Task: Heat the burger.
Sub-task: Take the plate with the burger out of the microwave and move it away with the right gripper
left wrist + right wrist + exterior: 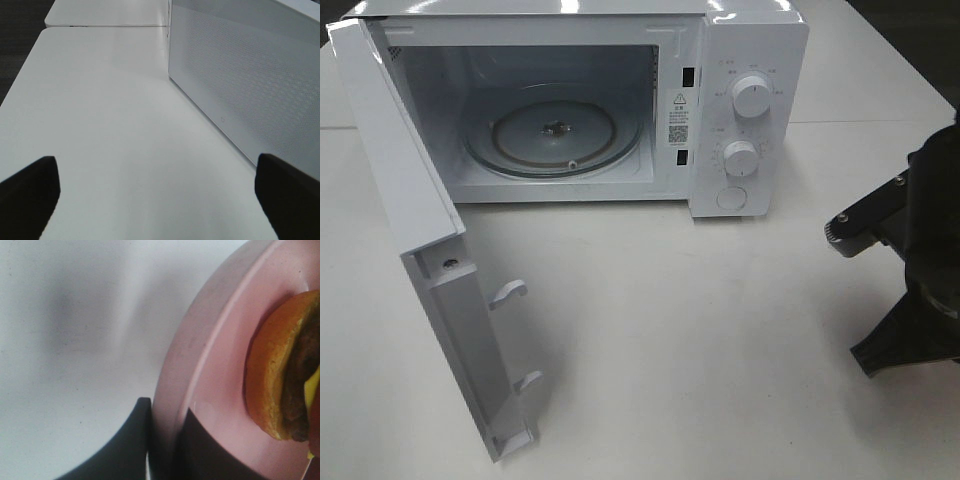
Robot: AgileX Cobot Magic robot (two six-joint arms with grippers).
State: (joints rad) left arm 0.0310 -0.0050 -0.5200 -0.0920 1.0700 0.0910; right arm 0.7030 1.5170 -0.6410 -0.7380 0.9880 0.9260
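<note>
Right hand (162, 440) pinches the pink plate (210, 365) rim, burger (280, 375) at its 3 o'clock; left hand (157, 200) gapes wide over the bench (110, 110)

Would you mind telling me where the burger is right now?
Only the right wrist view shows the burger: it sits on the pink plate, whose rim the right gripper is pinching. The overhead view doesn't show it.

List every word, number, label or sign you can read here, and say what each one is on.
Nothing can be read outright.
Warning triangle sticker, on the microwave frame beside the cavity: the print under it is too small.
QR code label, just below: the code shows, its text is blurred.
Markings around the upper knob and lower knob: too small to read.
</note>
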